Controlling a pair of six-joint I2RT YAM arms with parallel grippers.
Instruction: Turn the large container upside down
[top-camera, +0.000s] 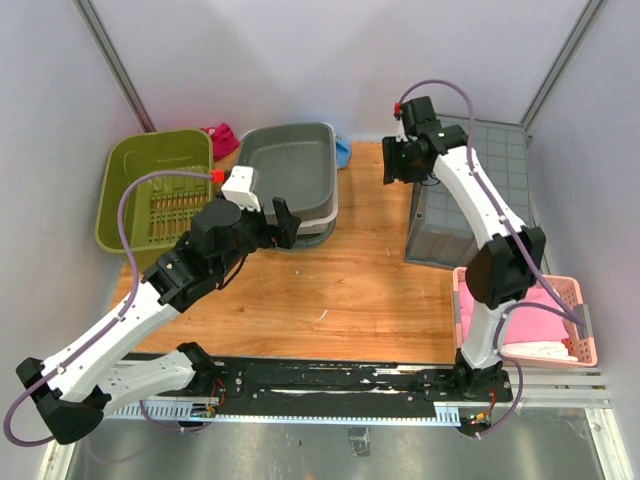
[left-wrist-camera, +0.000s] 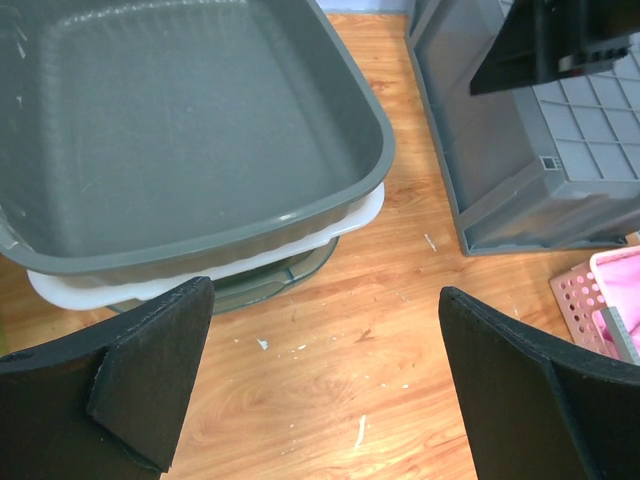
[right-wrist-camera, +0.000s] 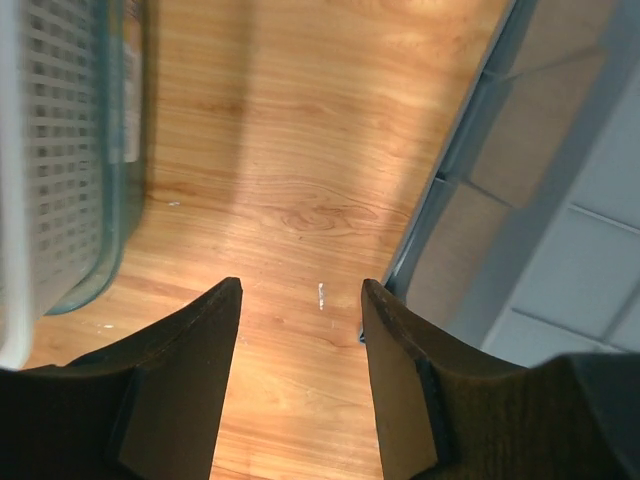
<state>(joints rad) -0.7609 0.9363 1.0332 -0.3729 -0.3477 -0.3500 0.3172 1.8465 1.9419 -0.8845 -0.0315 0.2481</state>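
Right hand (top-camera: 398, 170) hovering above desk (top-camera: 350, 290), fingers spread, nothing between them. Large grey container (top-camera: 500, 150) sitting just to right of that hand, ribbed underside facing up, rim resting on desk. Left hand (top-camera: 285, 222) gaping wide, gripping nothing. Stacked grey tub (top-camera: 290, 165) lying just ahead of left hand, open side facing up.

An olive-green plastic bin (top-camera: 122, 165) sits upper left, a magenta cloth (top-camera: 220, 137) beside it; a dark grey plastic tub (top-camera: 290, 165) stacked top centre; a pink perforated basket (top-camera: 572, 291) lower right, all on a wooden tabletop (top-camera: 350, 290)
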